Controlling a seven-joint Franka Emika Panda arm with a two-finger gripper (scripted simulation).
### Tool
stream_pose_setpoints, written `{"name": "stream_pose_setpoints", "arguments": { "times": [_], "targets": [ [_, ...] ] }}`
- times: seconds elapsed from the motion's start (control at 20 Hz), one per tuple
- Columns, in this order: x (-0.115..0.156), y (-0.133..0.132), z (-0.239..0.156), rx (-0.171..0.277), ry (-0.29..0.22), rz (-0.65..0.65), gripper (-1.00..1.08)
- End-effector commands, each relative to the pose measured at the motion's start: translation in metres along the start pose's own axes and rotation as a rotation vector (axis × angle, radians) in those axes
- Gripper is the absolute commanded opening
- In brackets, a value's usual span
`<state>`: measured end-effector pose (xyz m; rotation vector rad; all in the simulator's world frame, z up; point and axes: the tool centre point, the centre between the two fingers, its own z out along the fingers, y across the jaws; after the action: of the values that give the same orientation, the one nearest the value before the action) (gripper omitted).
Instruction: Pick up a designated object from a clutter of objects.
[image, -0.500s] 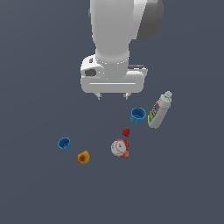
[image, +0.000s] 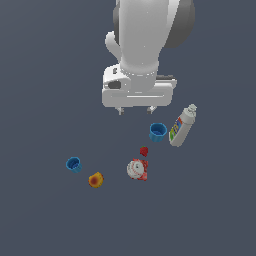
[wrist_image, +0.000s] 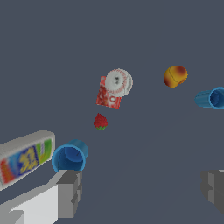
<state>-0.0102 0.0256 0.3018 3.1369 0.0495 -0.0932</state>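
Lying apart — orange-yellow fruit (image: 96, 179), red-blushed; round, small.

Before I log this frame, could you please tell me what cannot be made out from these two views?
- Spray bottle: cut off by the wrist view's edge; its label is too small to read in the exterior view.
- Gripper: only the fingertips show below the wrist body in the exterior view; one finger is cut by the wrist frame.
- Red-and-white item: print too small to read.
- Orange fruit: underside hidden.

Flat, even, shadowless, coarse renders
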Motion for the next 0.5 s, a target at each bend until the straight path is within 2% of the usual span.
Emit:
{"name": "stream_pose_setpoints", "arguments": {
  "times": [0.0, 0.45],
  "targets": [
    [-0.0008, -0.0053, 0.0011, -0.004, -0.002, -0.008, 1.0],
    [0.0087, 0.0013, 0.0071, 0.004, 0.0, 0.038, 1.0]
  ]
}}
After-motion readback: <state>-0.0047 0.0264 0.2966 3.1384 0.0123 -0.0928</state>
